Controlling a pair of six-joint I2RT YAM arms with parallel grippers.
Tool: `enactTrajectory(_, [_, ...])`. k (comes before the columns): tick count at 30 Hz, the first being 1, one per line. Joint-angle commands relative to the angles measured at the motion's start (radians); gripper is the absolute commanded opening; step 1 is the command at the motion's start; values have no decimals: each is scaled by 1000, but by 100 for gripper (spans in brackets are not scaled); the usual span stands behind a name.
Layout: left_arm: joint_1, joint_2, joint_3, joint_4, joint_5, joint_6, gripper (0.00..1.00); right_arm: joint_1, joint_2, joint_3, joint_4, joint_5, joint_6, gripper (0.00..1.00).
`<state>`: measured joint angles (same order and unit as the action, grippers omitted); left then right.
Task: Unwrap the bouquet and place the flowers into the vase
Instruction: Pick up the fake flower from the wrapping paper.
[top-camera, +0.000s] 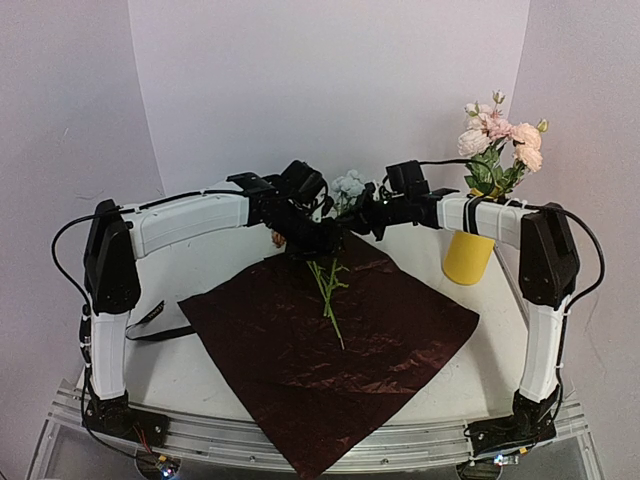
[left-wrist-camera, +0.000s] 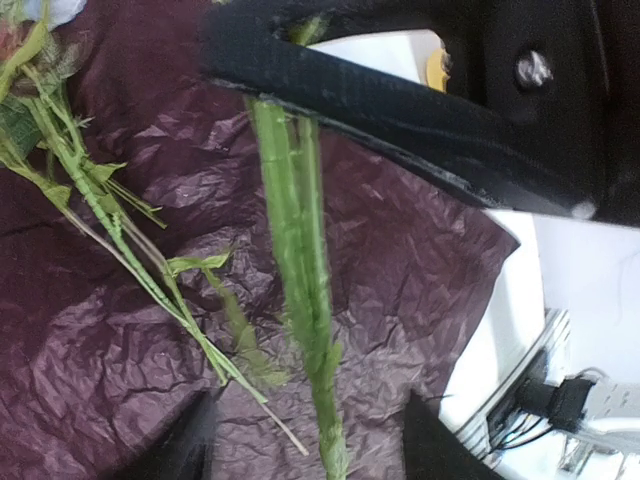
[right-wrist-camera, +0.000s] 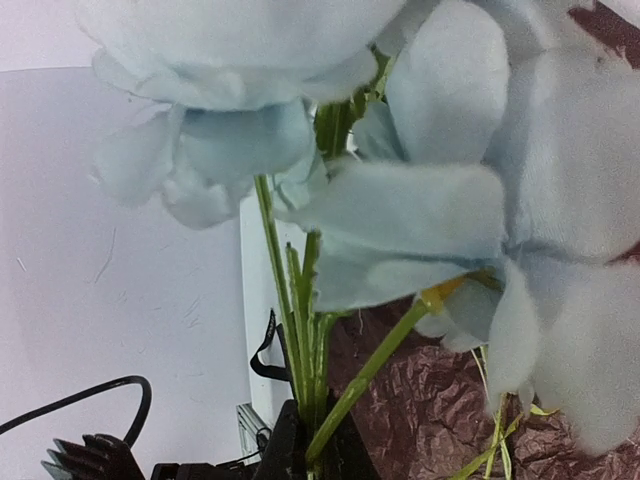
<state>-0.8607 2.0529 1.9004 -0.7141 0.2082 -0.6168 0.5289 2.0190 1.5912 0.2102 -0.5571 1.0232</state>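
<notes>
Over wrap (top-camera: 330, 370), right arm (top-camera: 480, 215) level, fingers (right-wrist-camera: 285, 452) clamping stems (right-wrist-camera: 300, 345)

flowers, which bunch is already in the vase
The pink bunch, standing in the yellow vase on the right. The pale blue bunch is held in the air at centre, stems hanging over the dark red wrap.

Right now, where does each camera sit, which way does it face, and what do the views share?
Top external: above and behind the bases, looking down at the wrap and vase; the left arm and right arm show.
Left wrist: looks down past its open fingers at stems over the wrap.
Right wrist: looks left along its fingers, shut on the flowers.
Shared: all three show the wrap.
</notes>
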Motion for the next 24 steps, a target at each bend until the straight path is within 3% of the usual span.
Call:
enactTrajectory(1, [-3, -134, -39, 38, -113, -3, 74, 7, -28, 72, 34, -39, -74, 0])
enactTrajectory(5, [-3, -211, -104, 74, -230, -11, 80, 6, -69, 85, 37, -44, -118, 0])
enactTrajectory(13, [-1, -307, -150, 114, -453, -52, 80, 7, -175, 136, 32, -41, -203, 0])
enactTrajectory(17, [-1, -316, -159, 129, -472, -52, 79, 6, -270, 141, 3, 26, -320, 0])
enactTrajectory(20, [-1, -312, -176, 131, -458, -53, 79, 5, -311, 121, -5, 52, -365, 7])
enactTrajectory(24, [-1, -313, -211, 136, -452, -71, 79, 4, -308, 101, -21, 11, -364, 3])
